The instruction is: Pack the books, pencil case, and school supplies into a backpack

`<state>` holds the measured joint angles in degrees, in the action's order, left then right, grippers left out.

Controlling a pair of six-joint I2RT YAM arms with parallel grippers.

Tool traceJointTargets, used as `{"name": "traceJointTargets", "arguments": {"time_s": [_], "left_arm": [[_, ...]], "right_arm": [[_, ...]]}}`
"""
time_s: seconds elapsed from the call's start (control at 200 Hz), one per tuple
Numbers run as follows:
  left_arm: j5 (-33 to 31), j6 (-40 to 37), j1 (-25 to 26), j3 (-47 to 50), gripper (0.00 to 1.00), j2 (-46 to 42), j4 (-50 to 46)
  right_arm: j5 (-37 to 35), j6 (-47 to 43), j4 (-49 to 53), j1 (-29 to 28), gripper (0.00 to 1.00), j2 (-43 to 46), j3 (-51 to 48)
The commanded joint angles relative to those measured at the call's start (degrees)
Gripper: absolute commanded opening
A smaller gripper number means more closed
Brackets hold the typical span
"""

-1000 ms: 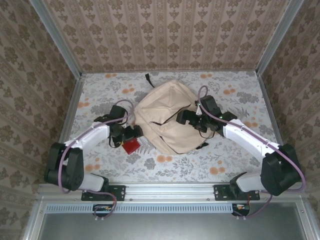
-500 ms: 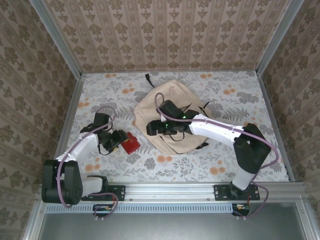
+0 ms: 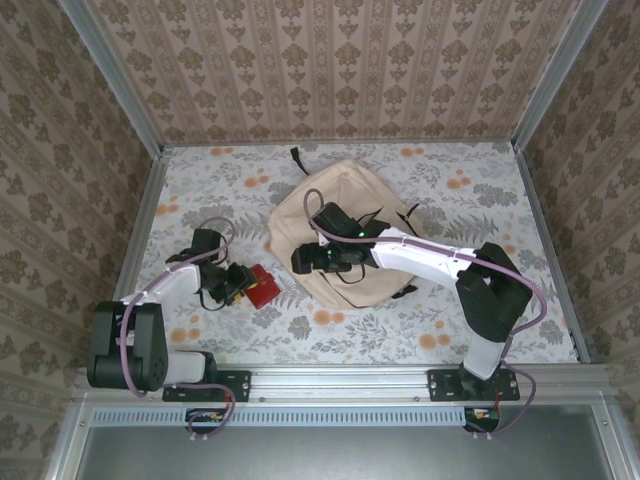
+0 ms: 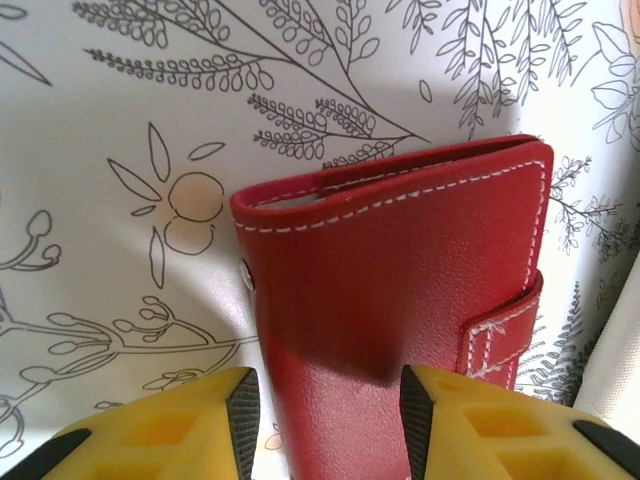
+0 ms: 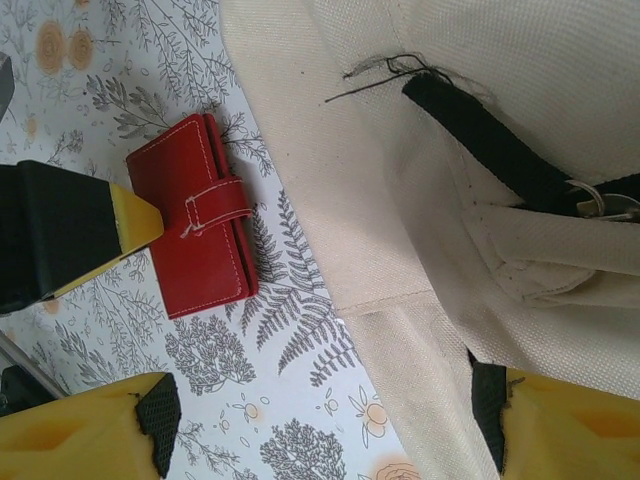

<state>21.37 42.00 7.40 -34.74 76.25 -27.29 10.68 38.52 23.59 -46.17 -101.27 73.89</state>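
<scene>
Patterned wallpaper (image 3: pixel 330 70) closes three sides of the flower-printed table (image 3: pixel 450 330). We cannot make out any opening of the backpack (image 3: pixel 345 185). The right arm (image 3: pixel 430 255) lies across its near half. In the right wrist view its fabric runs out of the picture, and a black strap (image 5: pixel 480 135) and a metal ring (image 5: pixel 600 200) are cut off at the edge.

Just beside the backpack's left edge, the left gripper (image 4: pixel 322 400) stands over a red leather wallet (image 4: pixel 400 280) with white stitching and a closing tab. Its jaws are partly apart and the near end of the wallet passes between the yellow fingers (image 4: pixel 170 430). Whether the pads really press it, we cannot tell.

The right gripper (image 5: pixel 325 420) hangs over the same edge of the backpack. Its jaws are wide apart and hold nothing; one finger is above the fabric, the other above the table.

The backpack lies flat in the middle of the table. It is beige-cream, rounded and far bigger than the wallet, and a loose dark thread shows near the strap.
</scene>
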Motion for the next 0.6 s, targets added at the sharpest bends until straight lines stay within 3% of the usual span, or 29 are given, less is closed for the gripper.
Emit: {"name": "traceJointTargets", "arguments": {"time_s": [0.0, 0.355, 0.59], "left_arm": [[-0.88, -1.2, -0.14, -0.93, 0.43, 1.32, 0.08], [-7.01, -3.06, 2.58, -3.47, 0.35, 5.86, -2.68], [-8.35, -3.89, 3.5, -5.96, 0.16, 3.55, -3.9]], "right_arm": [[-1.18, -0.47, 2.32, -0.04, 0.8, -0.06, 1.32], [-2.32, -0.64, 2.85, 0.08, 0.81, 0.72, 1.35], [-2.59, -0.38, 2.75, 0.13, 0.81, 2.31, 0.33]]}}
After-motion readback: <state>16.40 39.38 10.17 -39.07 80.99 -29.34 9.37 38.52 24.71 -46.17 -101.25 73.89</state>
